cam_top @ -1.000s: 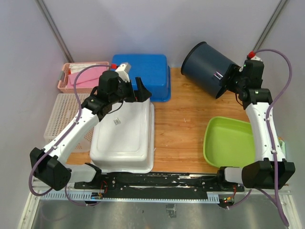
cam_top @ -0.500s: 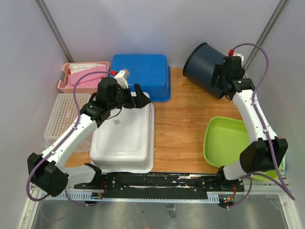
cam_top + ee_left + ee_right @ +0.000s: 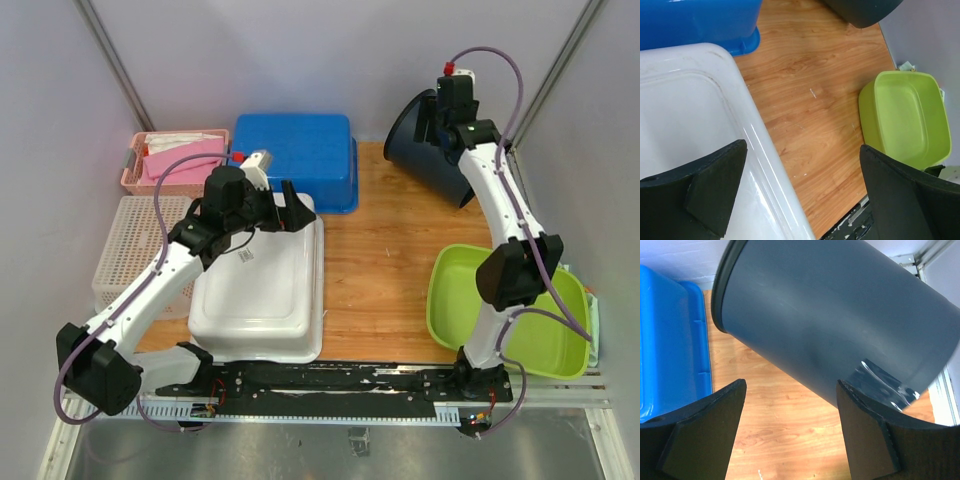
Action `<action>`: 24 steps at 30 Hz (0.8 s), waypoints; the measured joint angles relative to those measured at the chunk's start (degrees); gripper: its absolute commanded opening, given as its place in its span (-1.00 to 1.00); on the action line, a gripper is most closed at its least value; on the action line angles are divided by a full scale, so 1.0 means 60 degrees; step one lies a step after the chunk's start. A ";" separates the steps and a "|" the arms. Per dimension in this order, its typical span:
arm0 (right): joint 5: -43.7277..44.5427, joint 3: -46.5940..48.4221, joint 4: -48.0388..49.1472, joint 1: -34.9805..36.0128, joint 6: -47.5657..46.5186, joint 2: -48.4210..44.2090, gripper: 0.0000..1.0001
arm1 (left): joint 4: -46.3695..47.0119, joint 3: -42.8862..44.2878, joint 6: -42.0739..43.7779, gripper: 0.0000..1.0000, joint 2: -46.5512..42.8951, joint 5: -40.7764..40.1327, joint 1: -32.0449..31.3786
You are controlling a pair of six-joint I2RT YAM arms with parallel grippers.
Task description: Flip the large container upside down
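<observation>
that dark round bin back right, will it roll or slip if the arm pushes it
Likely to roll: the dark bin is round and sits tilted off its base. Its wall looks smooth and glossy in the right wrist view, so a grip may slip. Probably rigid plastic, light for its size.

A bare strip of wooden table (image 3: 375, 260) runs from the near edge to the back, open between the overturned white tub (image 3: 262, 290) on the left and the green tub (image 3: 465, 300) on the right. At the back it narrows between the blue bin (image 3: 300, 150) and the tilted dark container (image 3: 415, 150). The white basket (image 3: 120, 240) and pink basket (image 3: 180, 134) fill the left edge.
</observation>
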 measured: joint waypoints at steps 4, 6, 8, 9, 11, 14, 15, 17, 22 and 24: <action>0.0780 0.0965 -0.0237 0.0605 -0.0157 0.1056 0.51 | -0.0022 -0.0219 0.0058 0.98 -0.0273 0.0015 0.0000; 0.1253 0.1093 -0.0284 0.0947 -0.0171 0.1337 0.51 | 0.0029 -0.0324 0.0055 0.98 -0.0419 0.0026 0.0000; 0.1628 0.1093 -0.0433 0.1308 -0.0149 0.1450 0.52 | 0.0211 -0.0226 0.0117 0.98 -0.0310 0.0113 0.0000; 0.1719 0.1053 -0.0503 0.1453 -0.0117 0.1439 0.53 | 0.0255 0.0036 0.0193 0.98 -0.0051 0.0171 0.0000; 0.1832 0.0612 -0.0466 0.1617 -0.0062 0.1078 0.54 | 0.0233 0.1191 0.0404 0.98 0.0914 0.0361 -0.0004; 0.2044 -0.1100 -0.0229 0.1581 -0.0080 -0.0270 0.56 | 0.0554 0.3504 0.0659 0.98 0.2874 0.0707 -0.0015; 0.2065 -0.2022 -0.0117 0.1508 -0.0120 -0.1005 0.56 | 0.0714 0.4178 0.0696 0.98 0.3493 0.0841 -0.0015; 0.2000 -0.3610 0.0011 0.1180 -0.0117 -0.2441 0.56 | 0.0991 0.5220 0.0699 0.98 0.4590 0.1122 -0.0011; -0.0153 -0.5952 0.1126 -0.1038 0.0412 -0.4641 0.53 | 0.1191 0.6284 0.0444 0.98 0.6215 0.1789 -0.0018; -0.1435 -0.6692 0.1770 -0.2018 0.0831 -0.4998 0.53 | 0.1239 0.6433 0.0368 0.98 0.6532 0.1953 -0.0033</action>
